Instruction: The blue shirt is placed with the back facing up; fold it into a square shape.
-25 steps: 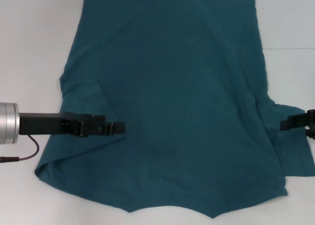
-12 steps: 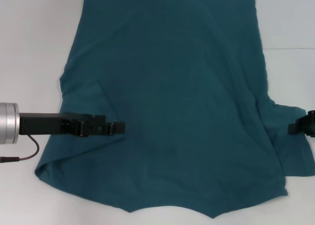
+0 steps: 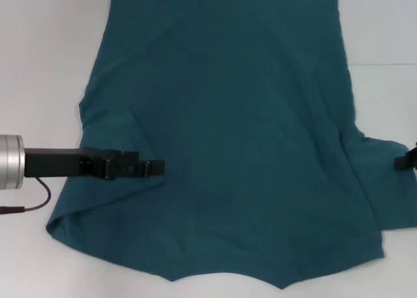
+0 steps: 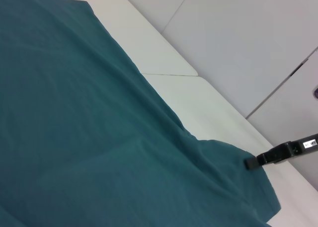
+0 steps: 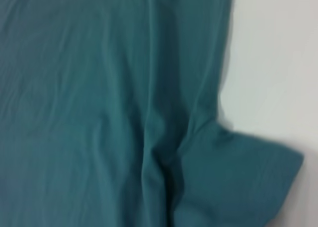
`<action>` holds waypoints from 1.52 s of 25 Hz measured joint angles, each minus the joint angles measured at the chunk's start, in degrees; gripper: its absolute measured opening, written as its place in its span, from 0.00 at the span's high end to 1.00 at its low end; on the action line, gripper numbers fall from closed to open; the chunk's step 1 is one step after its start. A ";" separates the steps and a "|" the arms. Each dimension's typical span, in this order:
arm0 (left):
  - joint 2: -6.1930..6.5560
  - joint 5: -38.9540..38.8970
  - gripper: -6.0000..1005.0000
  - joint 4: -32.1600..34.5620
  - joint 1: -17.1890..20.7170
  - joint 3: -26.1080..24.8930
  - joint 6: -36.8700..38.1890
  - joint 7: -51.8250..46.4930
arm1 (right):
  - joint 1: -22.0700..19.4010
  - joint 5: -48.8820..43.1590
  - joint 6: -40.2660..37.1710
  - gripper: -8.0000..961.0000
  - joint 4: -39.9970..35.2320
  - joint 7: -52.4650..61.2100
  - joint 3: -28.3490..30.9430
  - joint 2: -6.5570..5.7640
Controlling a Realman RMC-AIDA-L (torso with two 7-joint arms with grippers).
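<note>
Right claw [image 3: 409, 160] closed on blue shirt [image 3: 228, 135].

The right hand [image 3: 409, 160] is running off the head view's right edge, only a dark tip showing on the shirt's right sleeve, too little to tell how its fingers are standing. The left hand [image 3: 155, 168] is lying over the blue shirt [image 3: 228, 128], its fingers reading as one dark bar, any gap between them too small to make out. The shirt's collar edge is showing whole near the bottom of the head view. The right wrist view is showing the sleeve blurred.
</note>
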 joint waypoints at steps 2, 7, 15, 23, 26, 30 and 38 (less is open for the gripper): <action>0.00 0.00 0.04 0.05 0.02 -0.15 0.04 -0.04 | -0.19 0.00 0.17 0.98 -1.65 -1.16 -0.06 -0.04; 0.00 -0.01 0.04 0.15 0.09 -0.31 0.05 -0.16 | 0.08 -0.05 1.46 0.98 -3.91 -1.75 -0.08 -0.18; 0.00 -0.07 0.04 0.21 0.06 -0.39 -0.01 -0.62 | 2.54 -3.93 3.66 0.97 -4.00 0.04 -0.18 -0.41; 0.00 -0.09 0.04 0.33 0.38 -0.46 -0.02 -0.77 | 3.93 -5.48 4.40 0.97 -4.04 3.34 -0.12 -0.97; 0.00 -0.09 0.04 0.33 0.48 -0.47 -0.03 -0.77 | 4.13 -5.53 4.45 0.97 -4.05 4.45 -0.10 -1.37; 0.00 -0.09 0.04 0.33 0.52 -0.47 -0.17 -0.85 | 4.39 -5.54 4.48 0.97 -4.05 4.94 -0.06 -1.70; 0.00 -0.09 0.04 0.32 0.54 -0.46 -0.19 -1.03 | 4.47 -5.54 4.44 0.96 -4.68 6.33 -0.09 -1.81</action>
